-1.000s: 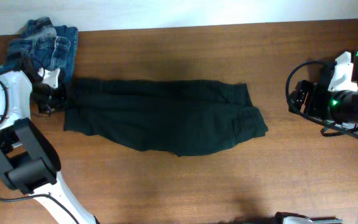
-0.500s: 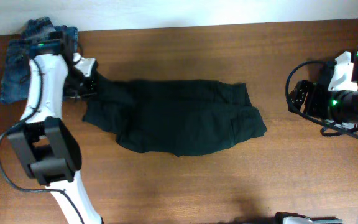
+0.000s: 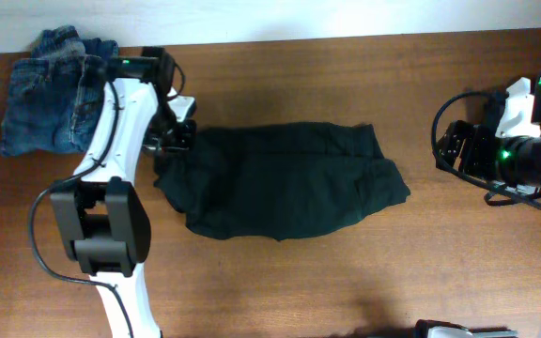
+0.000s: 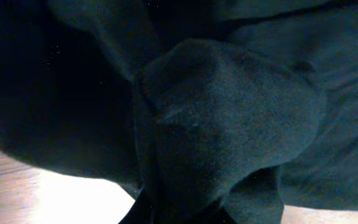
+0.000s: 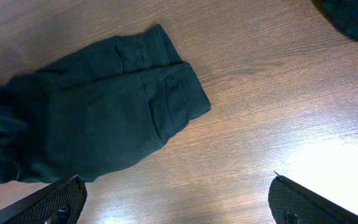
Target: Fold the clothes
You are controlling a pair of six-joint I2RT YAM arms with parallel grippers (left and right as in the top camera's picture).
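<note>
Now the dark green trousers (image 3: 280, 183) lie across the wooden table (image 3: 346, 282), their left end bunched where the left gripper (image 3: 178, 133) seems clamped on the cloth, its fingers buried in fabric. Well to the trousers' right, the right gripper (image 5: 178, 202) hangs with jaws spread wide; blue jeans (image 3: 50, 89) lie beyond their left end.

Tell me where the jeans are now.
In the overhead view, the jeans lie at the top-left corner of the table, just left of the left arm; the pants are further right.
</note>
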